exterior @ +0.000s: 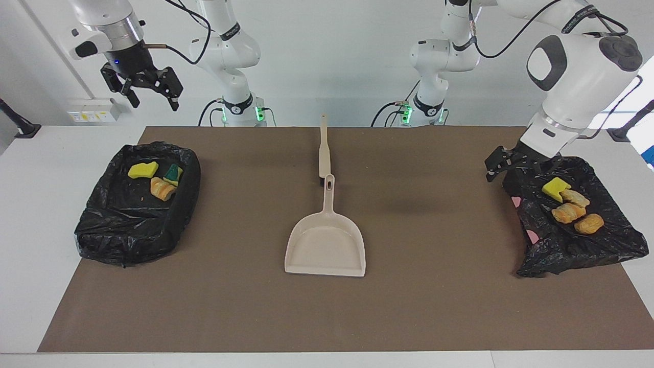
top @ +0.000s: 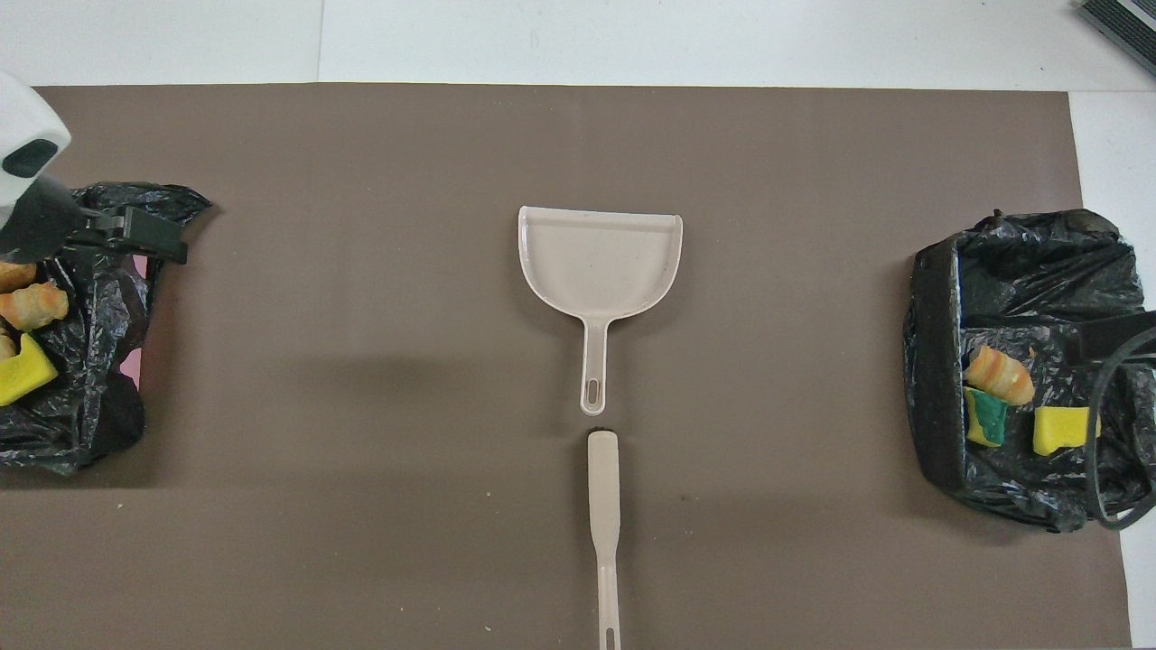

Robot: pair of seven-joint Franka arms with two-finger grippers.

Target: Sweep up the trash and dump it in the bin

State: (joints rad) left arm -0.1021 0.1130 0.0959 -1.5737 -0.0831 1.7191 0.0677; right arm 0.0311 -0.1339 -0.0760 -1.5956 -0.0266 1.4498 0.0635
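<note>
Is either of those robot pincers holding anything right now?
No. The left pincer hangs open over the edge of a black bag; the right pincer waits open, high above the table.

No legible text, label, brand, number or sign found on any item in either view; markings on the white robot arms (exterior: 572,66) are too small to read.
</note>
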